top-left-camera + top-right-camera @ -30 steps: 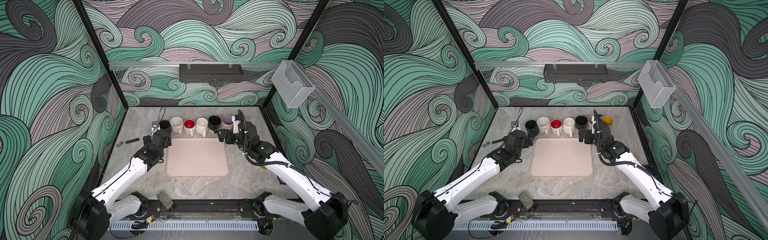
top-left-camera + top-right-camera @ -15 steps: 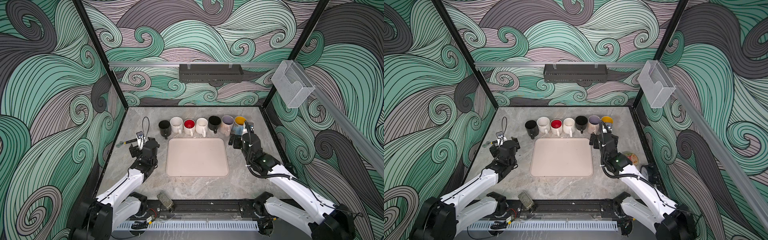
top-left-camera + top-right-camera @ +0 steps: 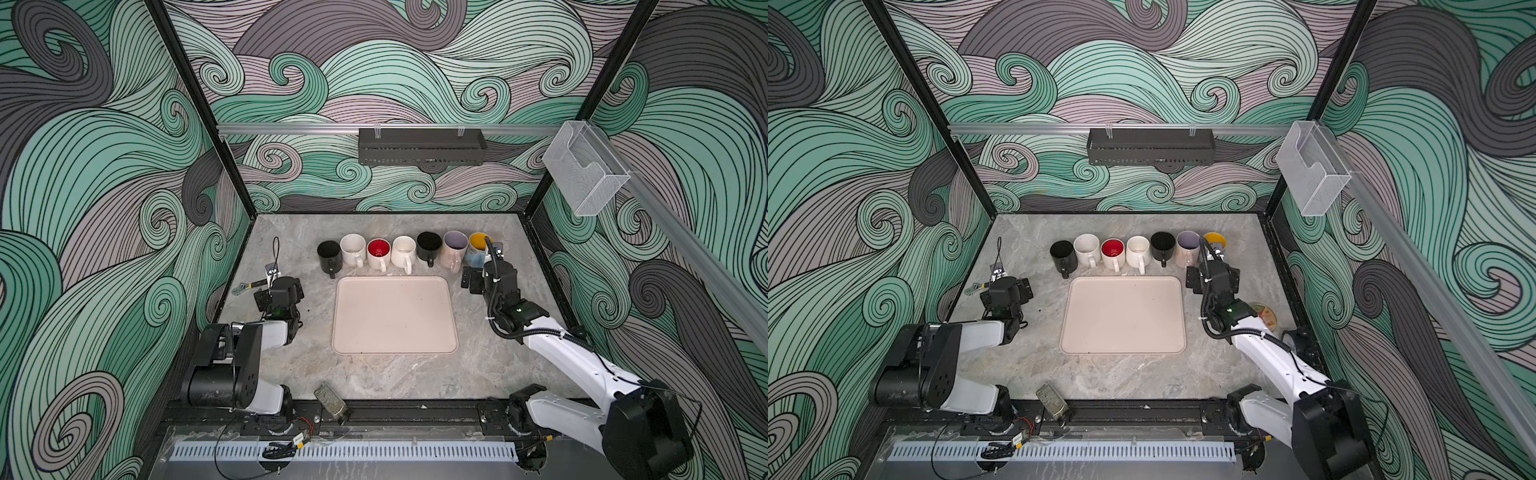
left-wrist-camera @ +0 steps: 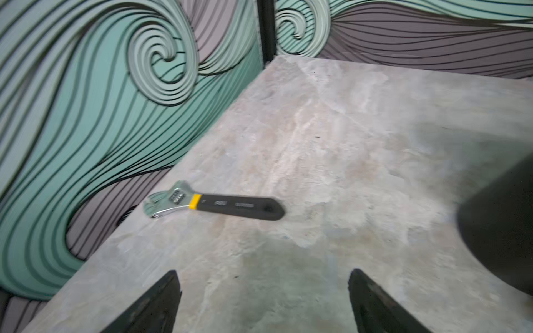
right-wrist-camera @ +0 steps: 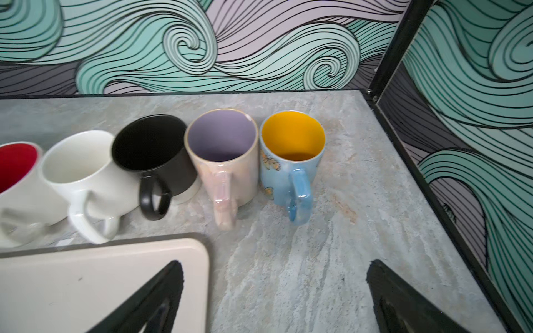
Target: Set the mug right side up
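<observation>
Several mugs stand in a row along the back of the table, all with their mouths up. They run from a black mug point(image 3: 329, 254) on the left to a blue mug with a yellow inside point(image 3: 477, 248) point(image 5: 291, 170) on the right. A lilac-lined mug point(image 5: 227, 161) stands beside the blue one. My right gripper point(image 3: 486, 275) point(image 5: 276, 263) hovers open just in front of the blue mug, holding nothing. My left gripper point(image 3: 279, 291) point(image 4: 263, 274) is open and empty over bare table, left of the tray and apart from the mugs.
A beige tray point(image 3: 395, 328) lies bare in the middle, in front of the mugs. A wrench point(image 3: 249, 286) point(image 4: 219, 203) lies by the left wall. A grey block point(image 3: 330, 401) sits at the front edge, and a small round tin point(image 3: 1264, 316) lies near the right wall.
Both grippers have drawn back from the mug row. The left arm pulled left and folded toward the front. The right gripper moved right, and the blue and lilac mugs are now uncovered.
</observation>
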`<state>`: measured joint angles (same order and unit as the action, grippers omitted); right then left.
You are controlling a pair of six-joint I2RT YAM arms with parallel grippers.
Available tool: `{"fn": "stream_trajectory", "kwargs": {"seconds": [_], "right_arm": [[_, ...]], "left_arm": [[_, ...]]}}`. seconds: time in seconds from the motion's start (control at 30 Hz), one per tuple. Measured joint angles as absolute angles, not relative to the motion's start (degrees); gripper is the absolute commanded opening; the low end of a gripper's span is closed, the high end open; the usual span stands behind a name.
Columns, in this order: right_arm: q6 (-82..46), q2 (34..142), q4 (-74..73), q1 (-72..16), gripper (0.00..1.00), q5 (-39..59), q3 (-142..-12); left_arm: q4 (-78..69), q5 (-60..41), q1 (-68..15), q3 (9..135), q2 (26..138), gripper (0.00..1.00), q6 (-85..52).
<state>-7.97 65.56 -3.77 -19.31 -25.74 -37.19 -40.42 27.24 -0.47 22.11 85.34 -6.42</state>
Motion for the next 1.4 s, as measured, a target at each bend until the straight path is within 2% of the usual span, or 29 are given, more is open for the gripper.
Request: {"fn": "stream_trajectory", "kwargs": {"seconds": [0.1, 0.33, 0.5, 0.63, 0.93, 1.4], "right_arm": [[-6.35, 67.4, -7.77, -14.87, 0.99, -25.54, -35.09], [-3.44, 75.09, -19.0, -6.83, 0.99, -24.34, -31.31], [-2.07, 82.02, -27.33, -4.62, 0.99, -19.53, -27.11], [-0.49, 87.35, -42.39, -4.47, 0.99, -16.16, -22.24], [-0.12, 88.62, -48.97, -3.84, 0.99, -13.72, -21.15], [-0.19, 88.53, -48.25, -2.59, 0.99, -11.05, -22.98]], "left_arm": [[-43.46, 22.79, -0.47, 22.81, 89.14, 0.99, -4.89], [-41.23, 18.65, -0.23, 24.77, 88.58, 0.99, -4.51], [-40.47, 17.67, 0.27, 25.04, 88.58, 0.98, -4.51], [-40.1, 17.28, 0.32, 25.06, 88.58, 0.99, -4.54], [-39.86, 17.26, 0.32, 25.06, 88.53, 0.99, -4.51], [-39.86, 17.23, 0.32, 25.06, 88.49, 0.98, -4.54]]}}
